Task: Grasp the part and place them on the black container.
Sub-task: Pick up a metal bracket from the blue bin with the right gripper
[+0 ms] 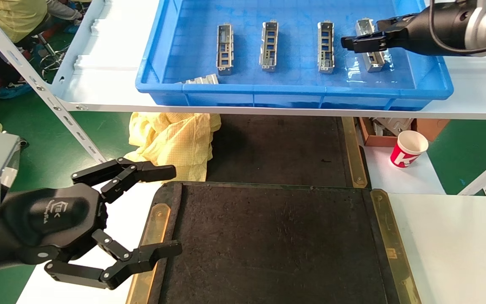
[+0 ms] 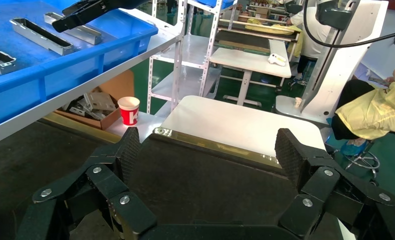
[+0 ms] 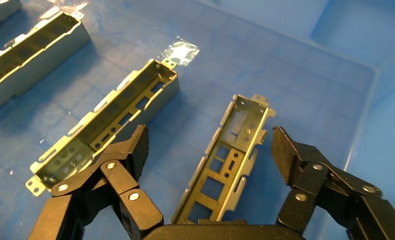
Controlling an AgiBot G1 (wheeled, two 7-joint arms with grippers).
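Several grey metal parts lie in a row in the blue bin (image 1: 293,90) on the shelf. My right gripper (image 1: 363,42) is open and empty above the rightmost part (image 1: 371,57). In the right wrist view that part (image 3: 225,160) lies on the bin floor between the open fingers (image 3: 285,152), untouched, with a second part (image 3: 105,127) beside it. The black container (image 1: 276,240) lies flat in front, with brass strips along its sides. My left gripper (image 1: 171,211) is open and empty over its left edge; the left wrist view shows the black container (image 2: 195,185) between its jaws.
A red and white paper cup (image 1: 409,148) stands right of the container, beside a cardboard box (image 1: 378,131). A yellow cloth (image 1: 175,139) lies under the shelf. A fifth part (image 1: 201,79) rests at the bin's front wall. A slanted metal frame (image 1: 40,88) runs at left.
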